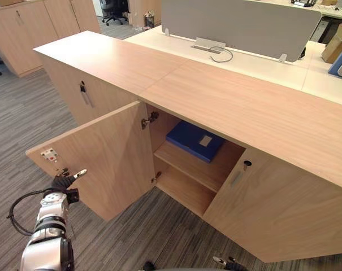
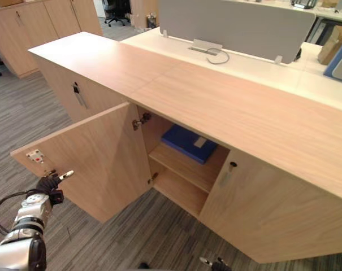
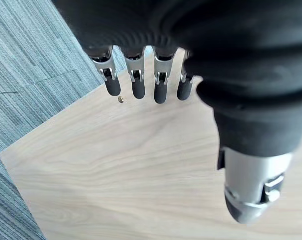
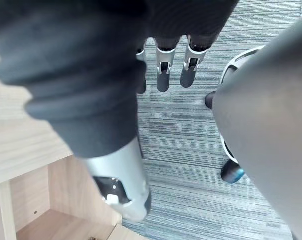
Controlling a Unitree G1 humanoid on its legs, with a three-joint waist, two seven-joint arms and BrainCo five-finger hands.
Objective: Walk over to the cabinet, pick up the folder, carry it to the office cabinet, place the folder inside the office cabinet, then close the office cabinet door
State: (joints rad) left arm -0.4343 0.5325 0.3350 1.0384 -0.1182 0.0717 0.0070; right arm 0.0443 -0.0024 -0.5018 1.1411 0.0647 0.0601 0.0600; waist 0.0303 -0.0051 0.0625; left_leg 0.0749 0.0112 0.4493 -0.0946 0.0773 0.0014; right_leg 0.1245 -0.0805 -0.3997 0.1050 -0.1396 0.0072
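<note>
The blue folder (image 1: 194, 140) lies on the cabinet's upper shelf (image 1: 193, 164), centre frame, so I judge closing is the step. My left hand (image 1: 63, 182), fingers straight, is by the open door (image 1: 103, 158) at lower left; next, a push toward the hinges. Open carpet (image 1: 24, 124) surrounds its free edge. My right hand (image 4: 163, 80) hangs relaxed.

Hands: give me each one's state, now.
Left hand: open, straight fingers at the cabinet door.
Right hand: open, holding nothing.

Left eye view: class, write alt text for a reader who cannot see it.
A blue folder lies on the upper shelf of a wooden cabinet whose left door stands open. The left robot hand is at that door's outer edge.
</note>
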